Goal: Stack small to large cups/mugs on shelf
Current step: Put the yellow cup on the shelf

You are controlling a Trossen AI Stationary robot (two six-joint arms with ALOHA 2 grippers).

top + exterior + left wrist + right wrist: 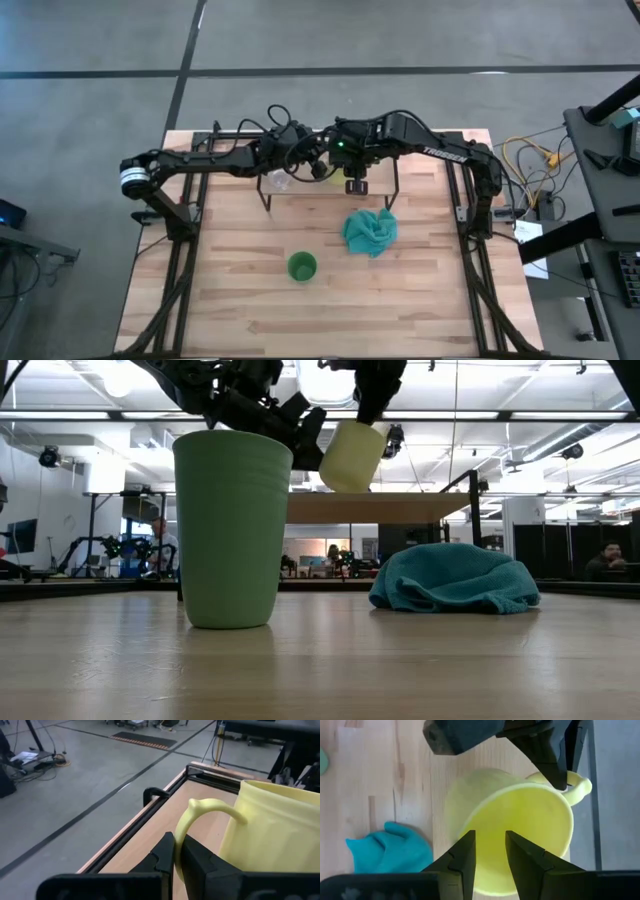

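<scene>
The yellow mug [352,455] hangs tilted in the air above the light-wood shelf [400,507], held by my left gripper. My left gripper [176,862] is shut on its handle. My right gripper [490,855] comes down on its rim. In the high view the two meet over the shelf [330,195] at the table's far middle. The small clear glass cup [278,182] appears to stand on the shelf's left part. The green cup [302,266] stands upright on the tabletop nearer the front; it also fills the left of the low view [232,530]. My left gripper pinches the mug's looped handle [181,832] between its two fingers, along the loop's outer curve. In the low view it comes slanting from the left [305,435]. The mug is clear of the shelf. My right gripper reaches for the mug's rim [470,832] from above, fingers pointing down. Both fingers stand over the mug's open mouth. The mug hangs tilted below it [372,405], lifted clear.
A crumpled teal cloth [370,230] lies on the tabletop in front of the shelf's right part; it also shows in the low view [455,580]. The shelf's thin black legs [266,203] stand on the table. Bare wood lies toward the near edge.
</scene>
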